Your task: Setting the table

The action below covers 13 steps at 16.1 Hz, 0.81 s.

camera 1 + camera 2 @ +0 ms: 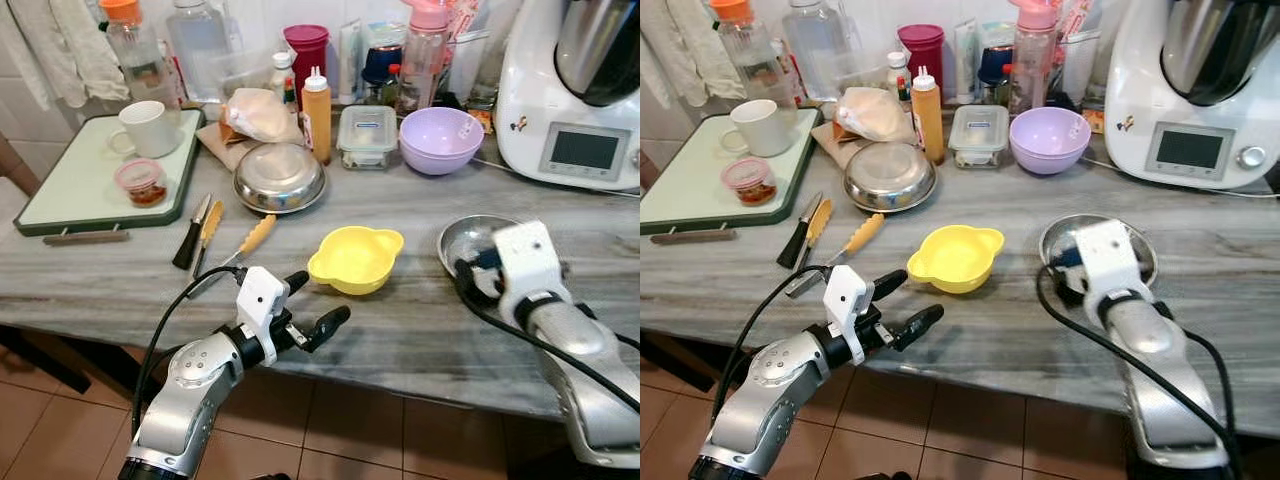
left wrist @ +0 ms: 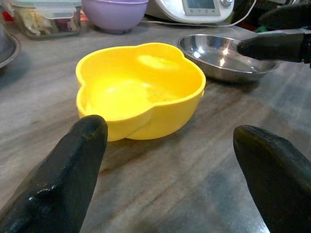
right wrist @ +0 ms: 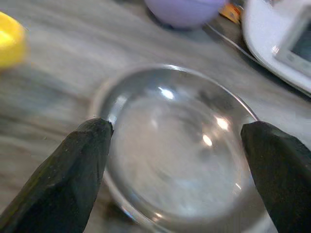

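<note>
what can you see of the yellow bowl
The yellow bowl looks like glossy plastic, with a wavy, lobed rim and small ear-like handles. It stands upright and empty on the grey marbled counter, left of the steel bowl. Nothing touches it; the open left gripper sits just short of it.

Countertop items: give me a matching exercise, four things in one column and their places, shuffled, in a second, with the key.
Things:
1. yellow bowl
2. steel bowl
3. white mug
4. purple bowl

Places:
A. on the green-rimmed cutting board
B. just ahead of the open left gripper
C. at the back, between the clear lidded container and the white kitchen machine
D. under the spread fingers of the right gripper

Pairs: 1-B, 2-D, 3-A, 4-C
</note>
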Motion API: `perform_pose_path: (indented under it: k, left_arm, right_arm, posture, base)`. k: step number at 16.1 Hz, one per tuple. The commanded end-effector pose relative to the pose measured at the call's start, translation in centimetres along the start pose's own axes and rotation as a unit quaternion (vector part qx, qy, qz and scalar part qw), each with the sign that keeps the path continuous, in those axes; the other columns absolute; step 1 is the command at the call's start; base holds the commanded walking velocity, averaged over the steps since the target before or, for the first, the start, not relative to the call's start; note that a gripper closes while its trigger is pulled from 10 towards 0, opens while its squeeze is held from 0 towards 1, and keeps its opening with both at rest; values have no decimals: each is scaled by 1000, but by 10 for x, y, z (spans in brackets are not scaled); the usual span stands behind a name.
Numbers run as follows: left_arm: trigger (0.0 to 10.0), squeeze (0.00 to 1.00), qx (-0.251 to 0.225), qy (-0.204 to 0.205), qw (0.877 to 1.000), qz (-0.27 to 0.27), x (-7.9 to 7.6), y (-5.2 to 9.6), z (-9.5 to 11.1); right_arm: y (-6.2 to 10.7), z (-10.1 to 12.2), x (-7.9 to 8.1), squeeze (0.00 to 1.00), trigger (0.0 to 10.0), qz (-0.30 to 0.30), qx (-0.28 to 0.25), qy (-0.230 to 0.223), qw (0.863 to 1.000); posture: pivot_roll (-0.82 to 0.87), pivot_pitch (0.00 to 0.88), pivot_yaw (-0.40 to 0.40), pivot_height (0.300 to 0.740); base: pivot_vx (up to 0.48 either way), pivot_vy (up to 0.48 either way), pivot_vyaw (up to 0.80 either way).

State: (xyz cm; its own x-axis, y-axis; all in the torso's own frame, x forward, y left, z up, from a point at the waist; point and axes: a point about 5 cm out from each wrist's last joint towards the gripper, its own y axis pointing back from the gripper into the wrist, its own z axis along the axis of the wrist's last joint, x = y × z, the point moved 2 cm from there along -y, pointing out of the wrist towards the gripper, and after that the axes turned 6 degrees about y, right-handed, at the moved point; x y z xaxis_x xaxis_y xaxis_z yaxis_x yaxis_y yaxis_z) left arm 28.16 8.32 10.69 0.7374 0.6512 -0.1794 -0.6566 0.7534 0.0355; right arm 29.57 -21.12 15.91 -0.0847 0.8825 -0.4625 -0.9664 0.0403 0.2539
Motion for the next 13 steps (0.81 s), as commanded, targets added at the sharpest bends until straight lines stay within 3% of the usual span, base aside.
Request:
perform_pose_path:
  k: [1,3,5,7,8,9,11,13]
  left_arm:
    - [10000,0,-5,-4,1000,-2,2,2,4]
    - [10000,0,-5,4,1000,-4,6,7,7]
    - [10000,0,2,-3,1000,0,11,10,6]
    - [10000,0,0,-12,1000,5,12,10,8]
    - [10000,0,-2,-11,1000,8,12,9,9]
    - [10000,0,-5,-12,1000,10,12,8,10]
    - [10000,0,-5,-10,1000,11,10,9,10]
    - [10000,0,2,-7,1000,5,8,10,7]
  right_arm:
    - [2,-4,-10,1000,10000,-25,13,0,1000]
    - [-1,-6,-21,1000,10000,-49,11,36,998]
    - [-7,-12,-20,1000,10000,-38,28,15,999]
    - [-12,-8,-24,855,10000,-49,23,5,999]
    - [-16,-8,-30,498,10000,-58,25,20,998]
    - [-17,-9,-39,0,10000,-71,25,23,997]
    - [-20,-10,-49,0,10000,-85,23,37,995]
    - [-29,-25,-48,0,10000,-59,67,24,996]
  posture:
    - [-109,82,69,740]
    - [-107,89,65,740]
    - [-107,89,65,740]
    - [-104,95,64,740]
    - [-104,95,64,740]
    - [-94,103,63,740]
    - [-93,103,63,740]
    - [-89,106,67,740]
  base:
    - [0,0,0]
    - [0,0,0]
    - [0,0,0]
    - [0,0,0]
    - [0,0,0]
    - [0,0,0]
    - [0,0,0]
    - [0,0,0]
